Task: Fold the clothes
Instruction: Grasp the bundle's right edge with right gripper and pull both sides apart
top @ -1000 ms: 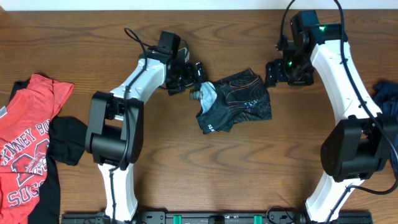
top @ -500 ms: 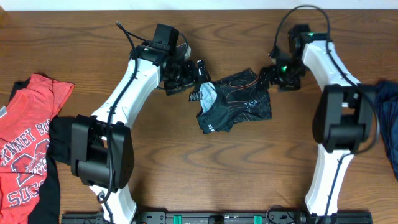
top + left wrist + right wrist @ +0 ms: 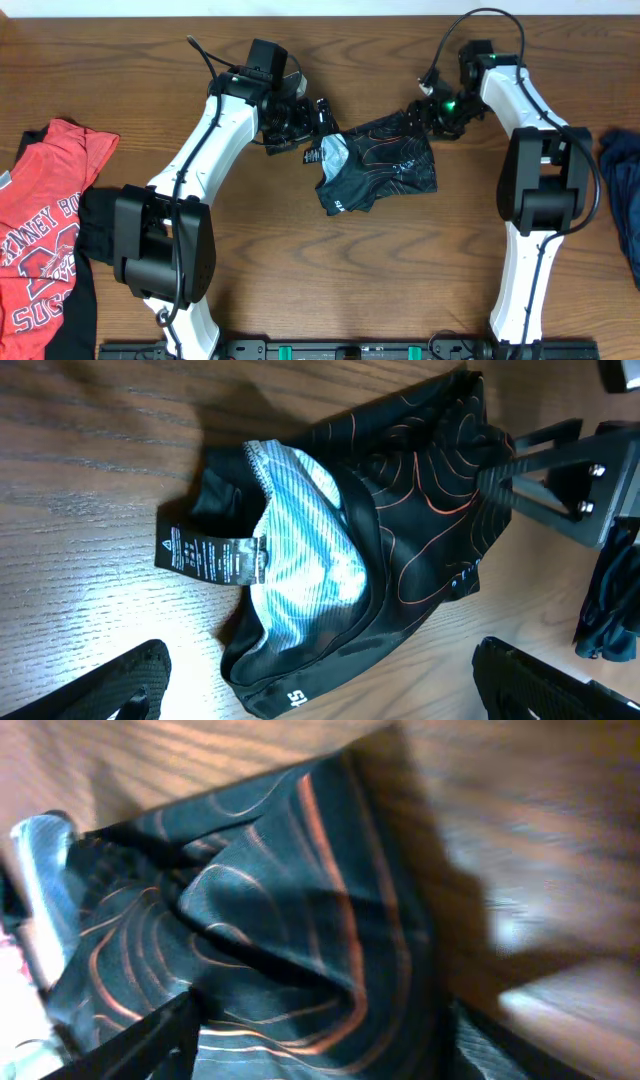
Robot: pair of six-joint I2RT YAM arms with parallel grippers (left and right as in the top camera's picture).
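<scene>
Overhead: jersey (image 3: 380,160) crumpled near the table's (image 3: 300,270) middle, my left gripper (image 3: 318,128) wide open at its collar end, right gripper (image 3: 425,112) jaws apart astride its far corner; grasp step, I reckon, so next pinch both ends and spread.

Right gripper (image 3: 428,112) has moved in leftward onto the jersey's (image 3: 385,160) top-right corner, apparently straddling the fabric (wrist view is blurred). Left arm (image 3: 205,130) has re-posed, its elbow lower and further left.

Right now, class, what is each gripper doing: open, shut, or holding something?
Left gripper: open, holding nothing, over the jersey.
Right gripper: open, jaws astride a fold of the jersey.
</scene>
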